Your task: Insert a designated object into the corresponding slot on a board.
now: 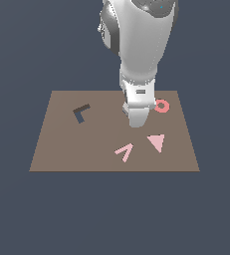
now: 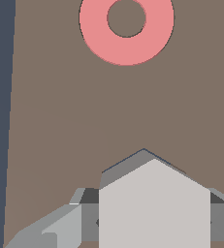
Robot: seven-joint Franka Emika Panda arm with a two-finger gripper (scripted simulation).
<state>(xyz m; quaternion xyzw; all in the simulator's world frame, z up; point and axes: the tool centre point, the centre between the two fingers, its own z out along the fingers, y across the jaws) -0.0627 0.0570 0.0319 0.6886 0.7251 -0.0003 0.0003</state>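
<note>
Light-grey hexagonal block [image 2: 154, 203] clamped between the gripper [image 2: 154, 213] fingers, low over the board [image 1: 61, 149] beside the pink ring [image 1: 162, 105] — apparently not yet inserted. Hexagonal slot mostly hidden, just a thin sliver of its edge showing past the block's tip in the wrist view. Block visible only from the wrist — L-shaped recess [image 1: 80, 113], pink triangle [image 1: 157, 142], V-shaped piece [image 1: 125, 151] only exterior.

Single white arm comes in from the top of the exterior view, stacked near vertical, wrist pointing straight down. Tool [image 1: 138, 121] sits low, close over the board [image 1: 61, 149], fingers aimed down. Wrist view: grey fingers [image 2: 60, 227] flank the light-grey hexagonal block [image 2: 154, 208] on both sides, jaws clamped against it, so the tool is gripping. No visible tilt in the wrist.
</note>
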